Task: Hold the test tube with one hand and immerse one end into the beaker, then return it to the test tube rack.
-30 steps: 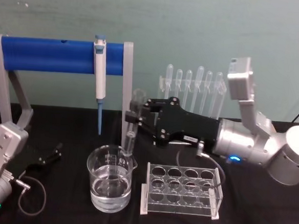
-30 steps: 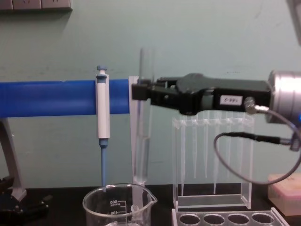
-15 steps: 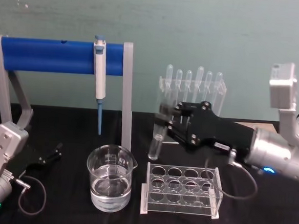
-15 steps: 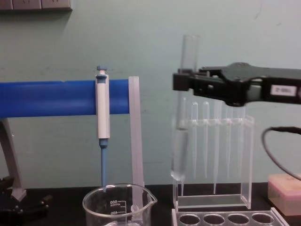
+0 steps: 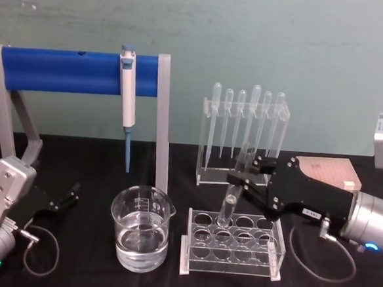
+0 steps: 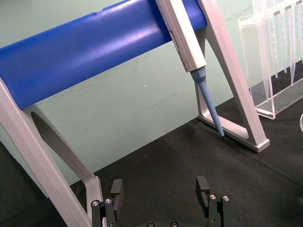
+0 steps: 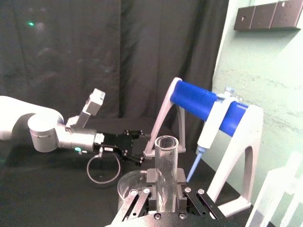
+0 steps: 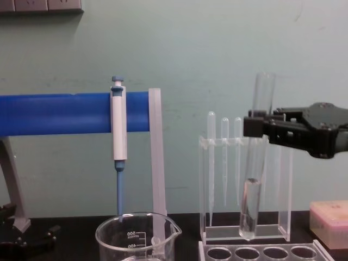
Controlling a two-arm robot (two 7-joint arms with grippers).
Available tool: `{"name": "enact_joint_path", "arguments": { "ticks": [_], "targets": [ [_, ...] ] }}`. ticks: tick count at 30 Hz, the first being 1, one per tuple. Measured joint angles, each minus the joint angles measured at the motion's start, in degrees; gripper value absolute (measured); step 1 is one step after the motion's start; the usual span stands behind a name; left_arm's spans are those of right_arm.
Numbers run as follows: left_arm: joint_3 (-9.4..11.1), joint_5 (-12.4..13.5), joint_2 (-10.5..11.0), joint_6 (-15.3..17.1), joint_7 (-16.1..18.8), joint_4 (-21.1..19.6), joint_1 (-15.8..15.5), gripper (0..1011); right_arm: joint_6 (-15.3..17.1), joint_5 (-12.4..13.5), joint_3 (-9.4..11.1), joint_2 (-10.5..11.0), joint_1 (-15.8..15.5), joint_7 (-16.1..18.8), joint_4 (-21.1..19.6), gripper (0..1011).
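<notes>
From my console I see the right claw (image 5: 240,181) clamped on the test tube (image 5: 226,211), pinching the glass a little below its open rim (the right wrist camera shows the tube squeezed squarely between the two fingers). The arm reaches in from the right side of the black table (image 5: 86,241). It holds the tube over the clear rack (image 5: 232,262), above the back row and toward the rack's left end. In the chest camera the tube's rounded bottom hangs just above the top of the rack, not down in a hole. The tube leans, with its rim toward my right and its lower end toward my left, and its lower part holds some clear liquid. The beaker (image 5: 124,217) stands on the table just left of the rack, partly filled with water, and the tube is apart from it. Behind the rack is a clear stand of thin plastic droppers (image 5: 245,131). Farther left, a white-and-blue pipettor (image 5: 127,99) hangs from a blue bar (image 5: 71,71). The left claw (image 5: 67,197) lies low at the table's left edge, its fingers spread wide with nothing between them.
</notes>
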Motion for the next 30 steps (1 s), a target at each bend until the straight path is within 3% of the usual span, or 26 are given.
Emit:
{"name": "enact_joint_path", "arguments": {
  "ticks": [30],
  "targets": [
    [0.00, 0.00, 0.00, 0.00, 0.00, 0.00, 0.00, 1000, -4.04, -4.10, -0.38, -3.74, -0.74, 1.24, 6.63, 226]
  ]
}}
